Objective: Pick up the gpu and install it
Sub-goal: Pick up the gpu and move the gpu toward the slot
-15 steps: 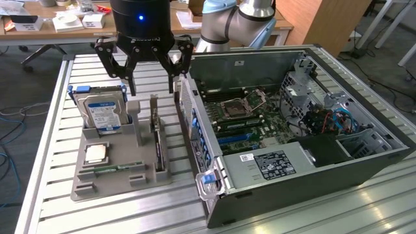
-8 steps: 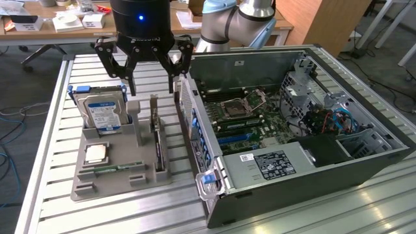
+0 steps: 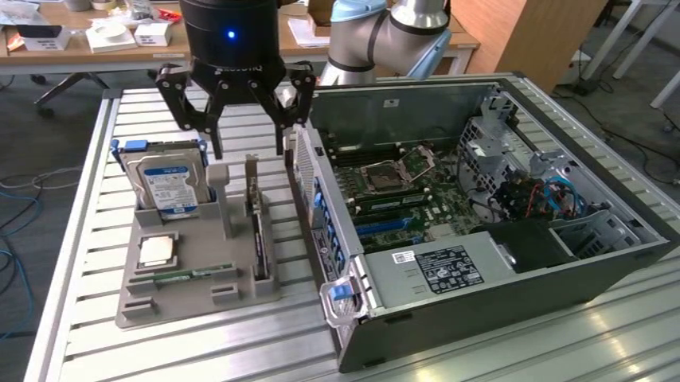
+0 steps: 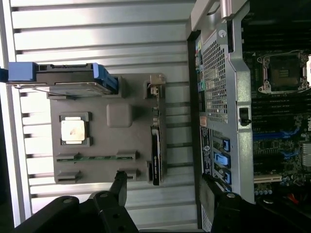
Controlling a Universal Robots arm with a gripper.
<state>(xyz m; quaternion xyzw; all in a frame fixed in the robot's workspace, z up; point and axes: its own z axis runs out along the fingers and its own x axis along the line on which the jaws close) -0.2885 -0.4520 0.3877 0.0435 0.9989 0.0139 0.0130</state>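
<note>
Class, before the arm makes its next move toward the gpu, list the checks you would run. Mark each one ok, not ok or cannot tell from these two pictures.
1. End effector open and empty: ok.
2. Gpu standing on edge in the gray holder: ok.
3. End effector above the gpu, not touching it: ok.
4. Hard drive in its own slot, apart from the gpu: ok.
5. Computer case side open, motherboard exposed: ok.
6. Motherboard slot for the gpu unobstructed: cannot tell.
</note>
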